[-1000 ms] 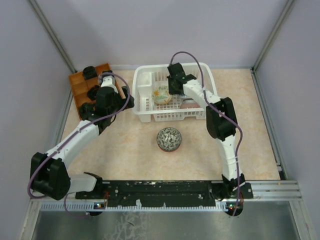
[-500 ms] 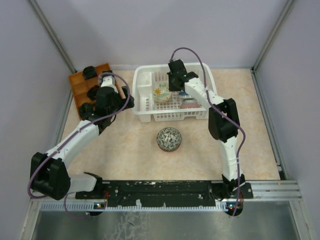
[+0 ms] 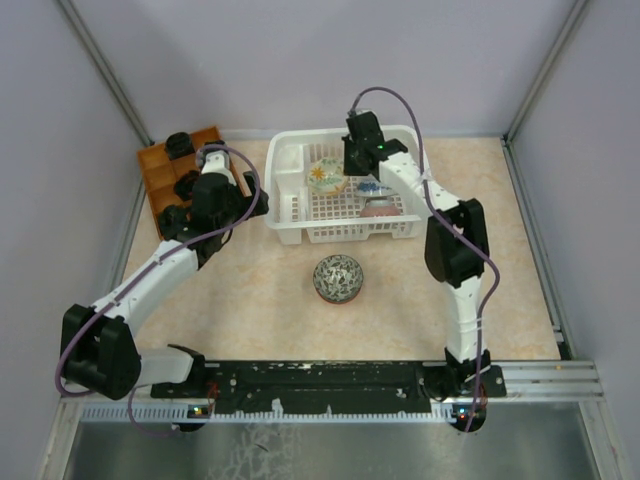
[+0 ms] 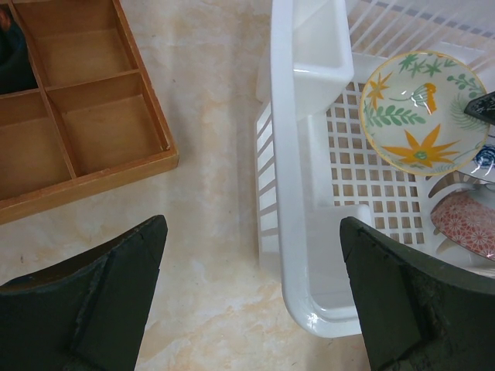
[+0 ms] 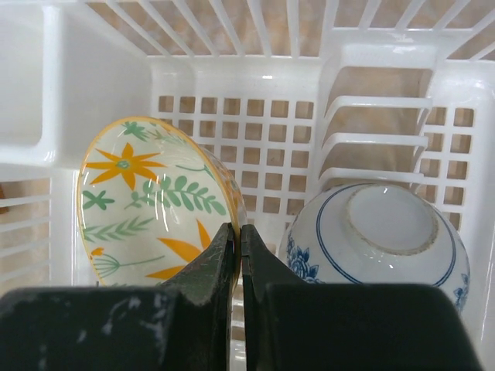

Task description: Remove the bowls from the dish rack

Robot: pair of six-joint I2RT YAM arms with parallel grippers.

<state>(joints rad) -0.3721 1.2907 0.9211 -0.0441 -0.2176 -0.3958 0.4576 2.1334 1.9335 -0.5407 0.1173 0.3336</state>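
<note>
Left to right:
- orange-brown compartment tray (image 3: 158,172) and left tool (image 4: 251,224): no change. The tool is wide open and holds nothing, parked over the table (image 3: 250,300) between the tray and the dish rack (image 3: 340,233).
- yellow floral bowl (image 3: 325,175): this is the change. It sits further toward the rack's far wall than a second ago and is tipped up on edge, so it's moving with the right arm.
- dark grey-and-white bowl (image 3: 338,278): already out, on the table in front of the rack.
- right tool (image 5: 240,232): has just finished closing, with the jaws together at the floral bowl's right rim. I read that as a pinch on the rim, but the fingers hide the contact itself, so it's probable, not confirmed.
- blue-and-white bowl (image 5: 379,232): tipped up on edge in the rack, just beside the tool. The pink patterned bowl (image 4: 468,224) is nearer the front. Both are untouched.

Meaning: the grasp phase looks done and the floral bowl is being shifted within the rack. One bowl is out, one in hand and two are left in the rack. A thin rim grip may slip during the move.
</note>
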